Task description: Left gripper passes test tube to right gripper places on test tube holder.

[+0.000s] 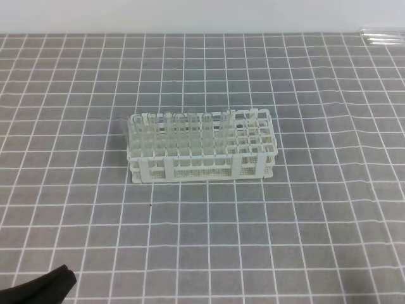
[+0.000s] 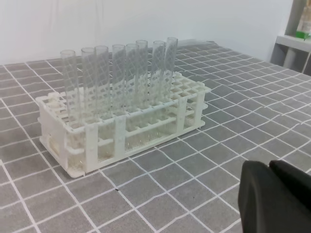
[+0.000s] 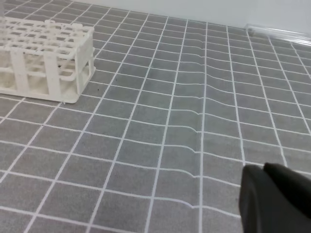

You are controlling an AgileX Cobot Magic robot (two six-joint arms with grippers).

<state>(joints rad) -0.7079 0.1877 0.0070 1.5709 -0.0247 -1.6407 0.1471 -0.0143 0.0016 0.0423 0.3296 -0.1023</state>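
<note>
The white test tube holder (image 1: 202,147) stands mid-table on the grey checked cloth. Several clear tubes (image 2: 119,77) stand upright in one long row of it; the other holes hold nothing. Loose clear test tubes (image 1: 383,35) lie at the far right back edge, also visible in the right wrist view (image 3: 277,33). Only the black fingertips of my left gripper (image 2: 277,199) show, well short of the holder (image 2: 121,131). The similar black fingertips of my right gripper (image 3: 274,199) sit low over the cloth, far from the holder (image 3: 46,53). Both grippers' fingertips are visible, and I see nothing held.
A black part of the left arm (image 1: 44,288) pokes in at the bottom left corner. The cloth (image 3: 194,121) has a raised wrinkle running front to back on the right side. A pale shelf (image 2: 296,41) stands beyond the table's far corner.
</note>
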